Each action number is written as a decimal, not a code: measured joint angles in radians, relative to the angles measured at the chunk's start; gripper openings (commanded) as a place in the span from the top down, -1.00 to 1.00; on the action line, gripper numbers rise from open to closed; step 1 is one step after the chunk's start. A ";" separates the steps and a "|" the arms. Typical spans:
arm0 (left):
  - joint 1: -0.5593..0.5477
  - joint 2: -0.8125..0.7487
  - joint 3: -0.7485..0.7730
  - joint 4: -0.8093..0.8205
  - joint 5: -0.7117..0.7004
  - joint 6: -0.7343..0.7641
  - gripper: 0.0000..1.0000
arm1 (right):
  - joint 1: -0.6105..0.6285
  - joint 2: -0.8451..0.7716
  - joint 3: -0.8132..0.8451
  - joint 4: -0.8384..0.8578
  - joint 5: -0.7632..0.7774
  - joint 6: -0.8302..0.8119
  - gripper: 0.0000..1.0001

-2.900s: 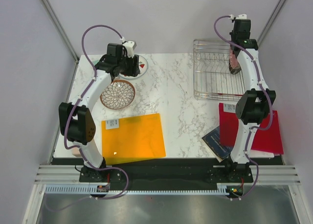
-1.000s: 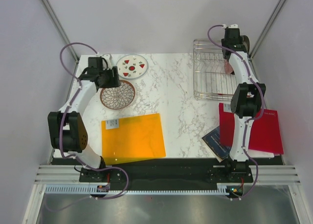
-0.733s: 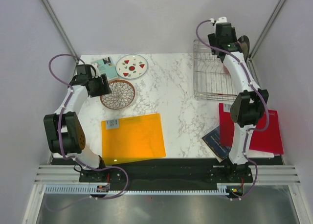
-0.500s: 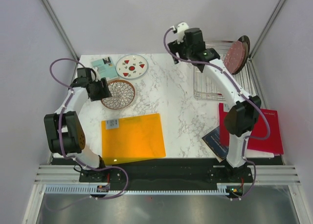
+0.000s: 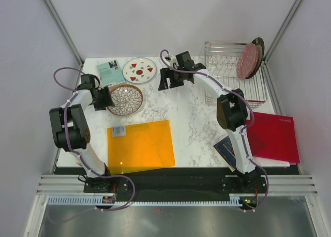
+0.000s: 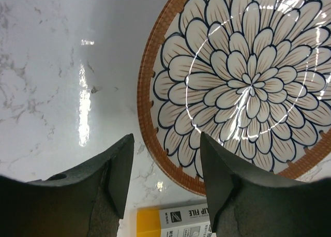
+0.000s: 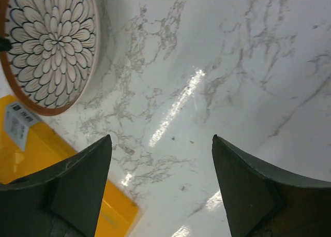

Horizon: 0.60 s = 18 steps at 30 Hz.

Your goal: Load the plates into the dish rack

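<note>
Now the left gripper (image 6: 164, 181) is open, the rim of the lattice plate (image 6: 243, 82) between its jaws, seemingly untouched. The right gripper (image 7: 161, 175), open too, hangs over bare desk (image 7: 232, 56), that plate ahead to its left. Well apart from it, two plates (image 5: 248, 61) stand in the rack (image 5: 222, 55).

A white label (image 6: 182, 221) on the orange sheet (image 6: 146, 225) reads partly "LIP FILE".
</note>
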 measured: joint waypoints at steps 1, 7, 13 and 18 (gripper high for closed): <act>0.000 0.022 0.009 0.001 0.004 -0.003 -0.17 | 0.000 0.008 0.000 0.011 -0.039 0.032 -0.69; 0.001 0.113 0.062 -0.003 0.032 -0.010 0.40 | 0.003 0.039 -0.027 0.181 -0.274 0.266 -0.68; 0.014 0.126 0.071 0.022 0.133 -0.046 0.95 | 0.021 0.103 -0.050 0.298 -0.370 0.418 -0.67; 0.015 0.125 0.075 0.045 0.214 -0.068 0.95 | 0.041 0.174 -0.062 0.337 -0.385 0.483 -0.67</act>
